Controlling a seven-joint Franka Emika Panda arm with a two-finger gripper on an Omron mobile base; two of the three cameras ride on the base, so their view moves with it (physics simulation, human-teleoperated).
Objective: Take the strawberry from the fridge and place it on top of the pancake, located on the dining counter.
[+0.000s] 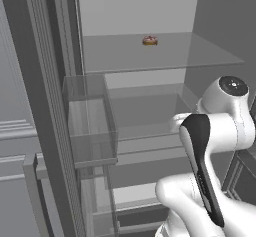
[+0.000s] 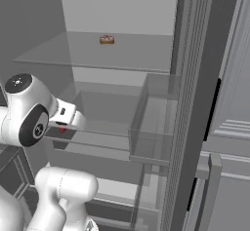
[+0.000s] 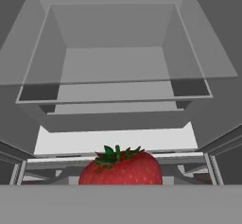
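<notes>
Right up close in the hand view sits the strawberry, big and red with green leaves on top, at about 6 o'clock. The gripper is clenched tight, and the strawberry looks pinched between its fingers, though the fingers themselves are hidden. From the right base view, a tiny red spot of the strawberry peeks out just under the white hand, at about 8 o'clock, over a glass shelf inside the open fridge. Higher up, at about 12 o'clock, a small brown-and-tan item rests on the top glass shelf. A clear door bin hangs at about 9 o'clock in the left base view.
</notes>
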